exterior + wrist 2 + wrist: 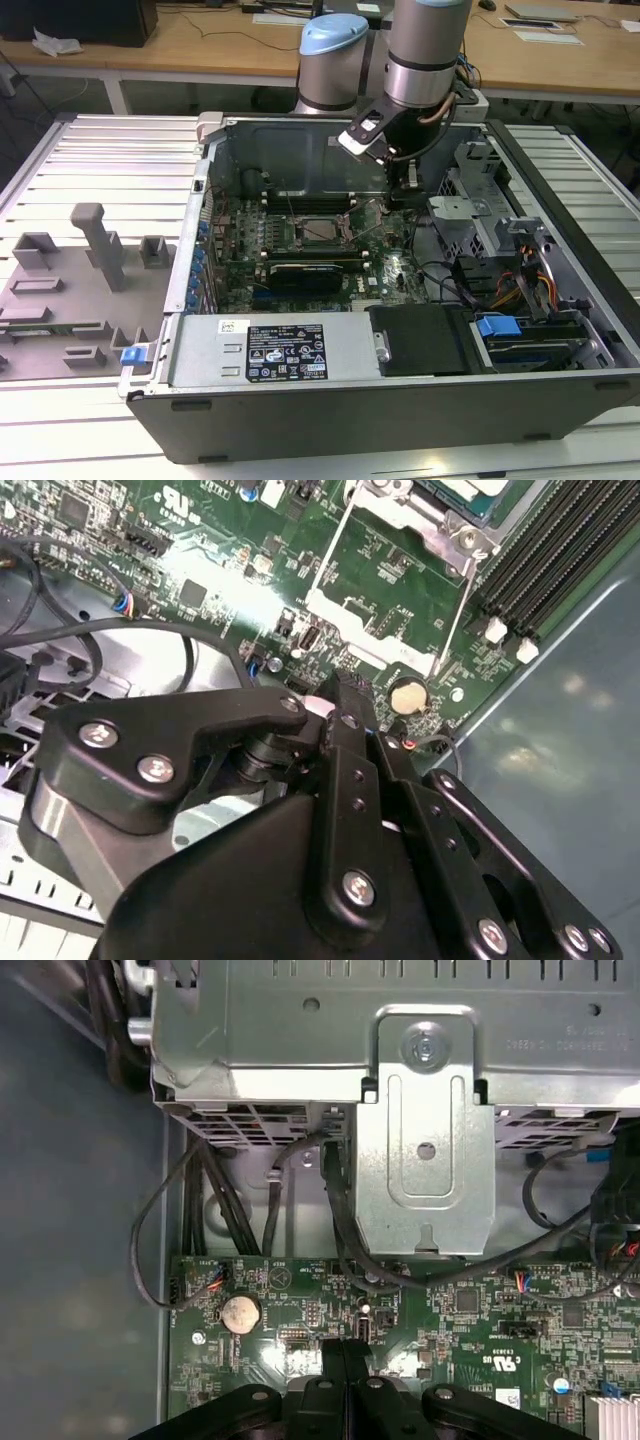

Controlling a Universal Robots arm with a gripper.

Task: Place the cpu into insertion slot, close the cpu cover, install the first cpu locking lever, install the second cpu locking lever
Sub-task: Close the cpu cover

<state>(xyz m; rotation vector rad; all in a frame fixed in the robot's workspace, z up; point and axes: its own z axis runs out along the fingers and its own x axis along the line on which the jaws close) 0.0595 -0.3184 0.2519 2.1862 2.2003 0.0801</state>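
Your gripper (408, 178): fingers (333, 1360) pressed together, nothing between, low over green board (395, 272), just to exterior view's right of insertion slot (300, 225). cpu (322, 229) seated flat inside insertion slot.

We see an arm (430, 50) of silver-grey tube sections with dark bands, a pale blue joint cap (335, 35) and a brownish cable (440, 108) at the wrist. The hand (342, 695) is matt black, with linkage bars fastened by silver screws (358, 888).
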